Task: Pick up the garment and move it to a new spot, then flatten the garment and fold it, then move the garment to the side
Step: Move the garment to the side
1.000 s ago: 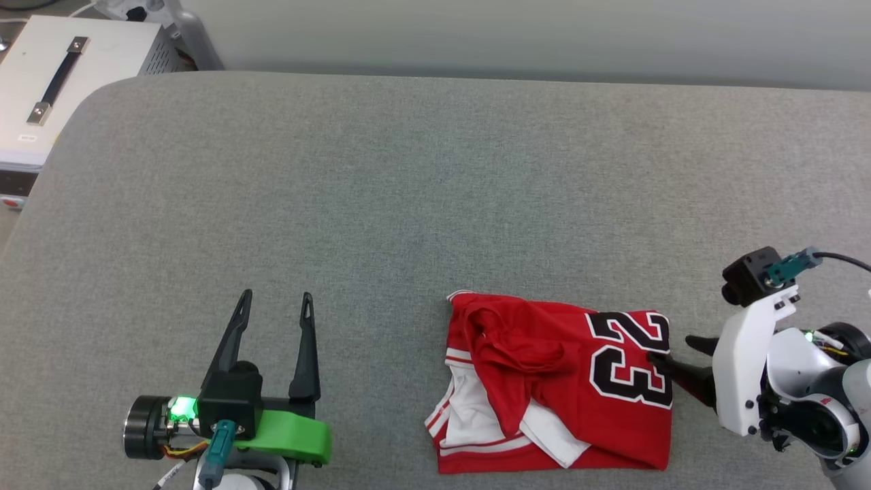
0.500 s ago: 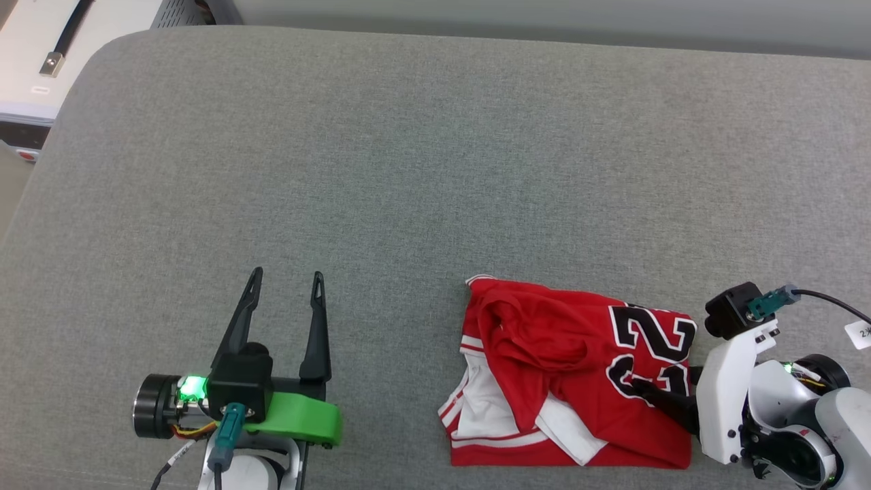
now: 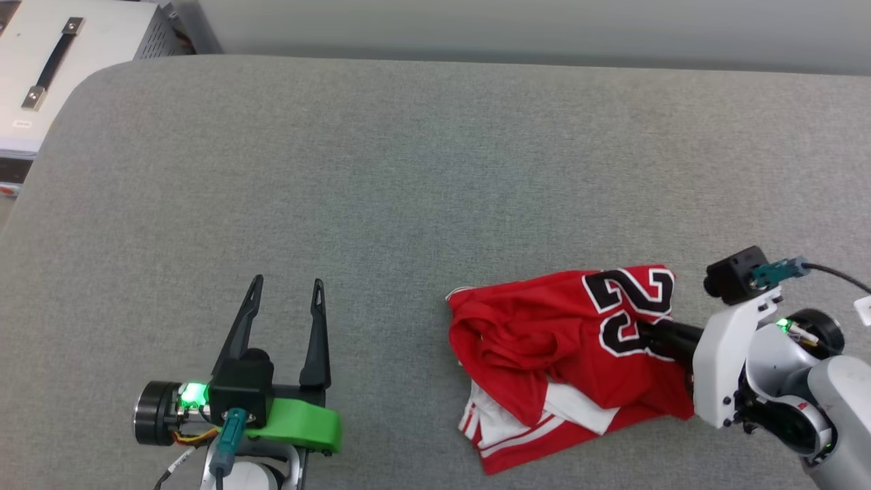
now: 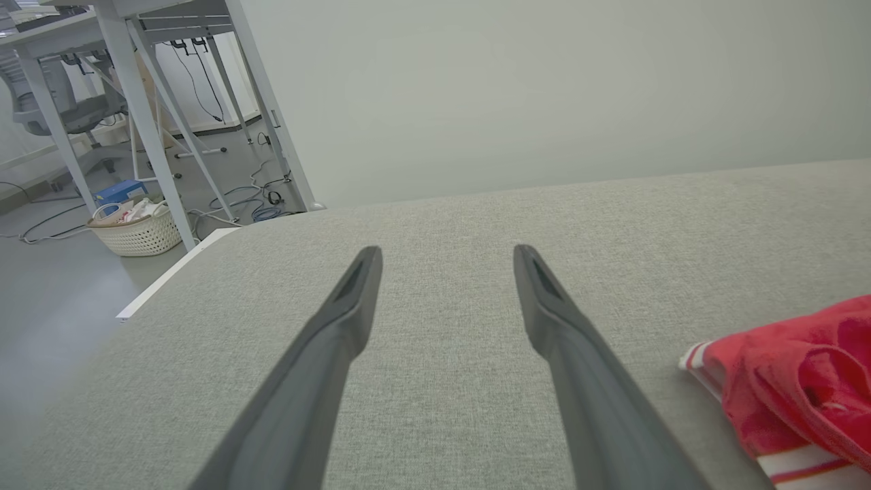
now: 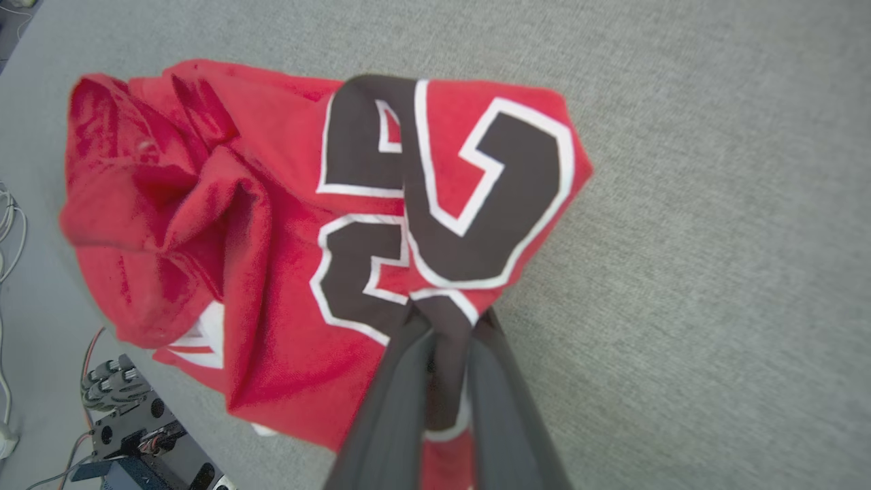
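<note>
A crumpled red jersey garment point(image 3: 537, 340) with a black-and-white 23 lies on the near right part of a grey fabric-covered counter point(image 3: 408, 170), white sleeve cloth and red-striped trim showing along its near edge. The right pincer point(image 3: 645, 331) reaches in from the right and is clamped on a pinch of cloth at the number, its two dark fingers point(image 5: 401, 381) pressed together around the fold. The left pincer point(image 3: 287, 282) sits well apart to the left, fingers spread wide and holding nothing.
</note>
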Motion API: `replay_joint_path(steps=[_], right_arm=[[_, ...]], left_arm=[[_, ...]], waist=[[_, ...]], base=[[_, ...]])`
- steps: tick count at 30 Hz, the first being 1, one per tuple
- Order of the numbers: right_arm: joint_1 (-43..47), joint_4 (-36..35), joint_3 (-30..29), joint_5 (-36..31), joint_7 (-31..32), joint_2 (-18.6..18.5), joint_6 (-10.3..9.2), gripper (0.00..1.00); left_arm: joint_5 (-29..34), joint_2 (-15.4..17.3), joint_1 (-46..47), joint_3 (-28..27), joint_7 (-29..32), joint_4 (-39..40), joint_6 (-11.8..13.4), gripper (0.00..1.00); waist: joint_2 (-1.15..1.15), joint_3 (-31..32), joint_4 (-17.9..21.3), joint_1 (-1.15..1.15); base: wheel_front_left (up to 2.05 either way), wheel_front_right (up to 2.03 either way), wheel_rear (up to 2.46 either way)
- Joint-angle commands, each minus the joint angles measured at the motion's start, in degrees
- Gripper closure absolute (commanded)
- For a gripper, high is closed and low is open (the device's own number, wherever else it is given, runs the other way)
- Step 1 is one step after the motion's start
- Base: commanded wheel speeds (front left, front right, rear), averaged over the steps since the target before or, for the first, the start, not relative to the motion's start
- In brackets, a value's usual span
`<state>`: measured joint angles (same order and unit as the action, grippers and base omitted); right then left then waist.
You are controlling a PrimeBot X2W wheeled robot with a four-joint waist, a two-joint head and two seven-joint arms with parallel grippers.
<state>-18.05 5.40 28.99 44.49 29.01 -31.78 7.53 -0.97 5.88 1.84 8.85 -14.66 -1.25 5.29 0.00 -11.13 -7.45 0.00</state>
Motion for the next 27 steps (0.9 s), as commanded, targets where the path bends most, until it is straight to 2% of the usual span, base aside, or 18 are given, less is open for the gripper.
replay_joint_path(steps=[1, 11, 17, 22, 27], right_arm=[[-1.7, -0.9, -0.6, -0.7, -1.0, -1.1, -0.04, 1.00], [-5.0, -4.7, -3.2, -3.5, -1.9, -6.6, -0.04, 1.00], [-5.3, -5.8, -7.3, -4.7, -2.6, -7.8, -0.04, 1.00], [-5.9, -5.0, -11.1, -5.8, -2.8, -8.7, -0.04, 1.00], [-8.3, -2.3, -14.5, -7.7, -2.7, -11.0, -0.04, 1.00]], left_arm=[[0.2, 0.1, -0.9, -0.1, -0.3, 0.1, 0.1, 0.00], [0.3, 0.5, -1.9, -0.5, -0.3, 1.0, 0.3, 0.00], [0.5, 1.0, -1.2, -0.9, -0.3, 1.8, 0.6, 0.00], [0.9, 1.4, 0.6, -0.6, -0.3, 2.4, 0.5, 0.00], [1.3, 2.1, 3.5, -0.5, -0.3, 3.7, 0.5, 0.00]], waist=[[0.00, 1.7, 2.2, 0.00], [0.00, 1.9, 9.7, 0.00], [0.00, 0.0, 14.0, 0.00], [0.00, -3.2, 15.7, 0.00], [0.00, -8.1, 15.5, 0.00]], base=[[0.00, 0.00, 0.00], [0.00, 0.00, 0.00], [0.00, 0.00, 0.00], [0.00, 0.00, 0.00], [0.00, 0.00, 0.00]])
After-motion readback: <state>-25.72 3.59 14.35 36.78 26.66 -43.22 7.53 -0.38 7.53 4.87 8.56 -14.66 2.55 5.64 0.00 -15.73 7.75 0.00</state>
